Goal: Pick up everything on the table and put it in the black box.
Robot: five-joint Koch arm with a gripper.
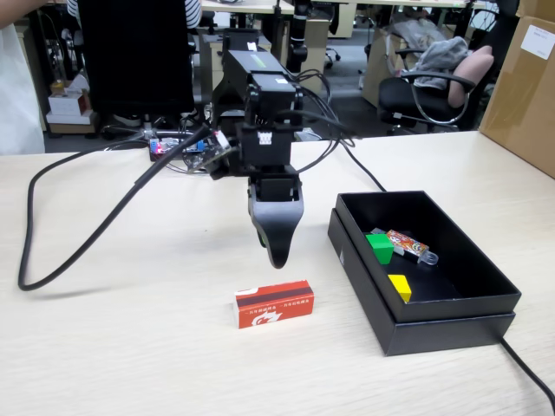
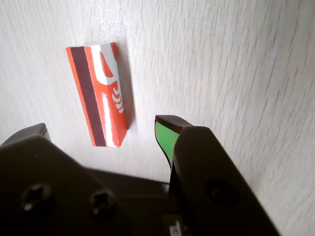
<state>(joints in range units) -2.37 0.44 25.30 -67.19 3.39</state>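
The red carton (image 1: 274, 304) lies on the pale wood-grain table (image 1: 130, 347) in the fixed view, a little in front of and below my gripper (image 1: 276, 251). In the wrist view the carton (image 2: 101, 93) lies ahead of my gripper (image 2: 101, 130), between the lines of the two fingertips (image 2: 167, 135). The jaws stand wide apart and hold nothing. The black box (image 1: 468, 325) sits to the right. In it lie the green cube (image 1: 380, 248) and the yellow cube (image 1: 400, 287).
An orange-patterned stick (image 1: 408, 245) also lies in the box. A thick black cable (image 1: 78, 251) loops across the table's left side. A brown carton (image 1: 525, 87) stands at the far right. Another cable (image 1: 529, 368) runs off the front right.
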